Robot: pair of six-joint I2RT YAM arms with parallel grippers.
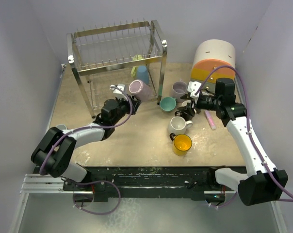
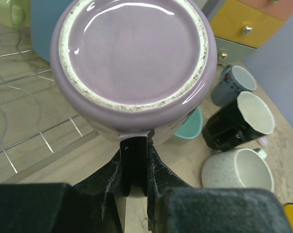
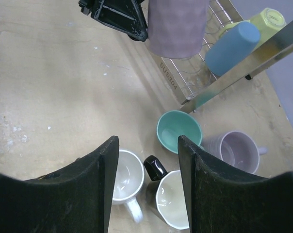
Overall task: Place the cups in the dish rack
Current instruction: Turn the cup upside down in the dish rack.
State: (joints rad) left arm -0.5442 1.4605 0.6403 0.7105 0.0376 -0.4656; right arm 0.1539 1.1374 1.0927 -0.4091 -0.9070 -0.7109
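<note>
My left gripper (image 1: 129, 102) (image 2: 136, 165) is shut on the handle of a lilac cup (image 1: 139, 90) (image 2: 134, 53). It holds the cup tipped on its side at the front right of the chrome dish rack (image 1: 117, 58), by the lower tier. A blue cup (image 1: 142, 74) (image 3: 231, 46) and a yellow-green one (image 3: 268, 22) lie in the rack. My right gripper (image 1: 189, 108) (image 3: 148, 141) is open and hovers over a black cup (image 3: 168, 194). Beside it stand a white cup (image 1: 178, 124) (image 3: 124, 174), a teal cup (image 1: 167, 104) (image 3: 179, 131) and another lilac cup (image 1: 179, 89) (image 3: 236, 150).
A yellow-orange cup (image 1: 182, 144) stands nearer the front edge. The round white-orange-yellow drawer unit (image 1: 214, 60) stands at the back right. A small pink bar (image 1: 210, 119) lies by my right arm. The rack's chrome post (image 3: 253, 63) stands close to the teal cup.
</note>
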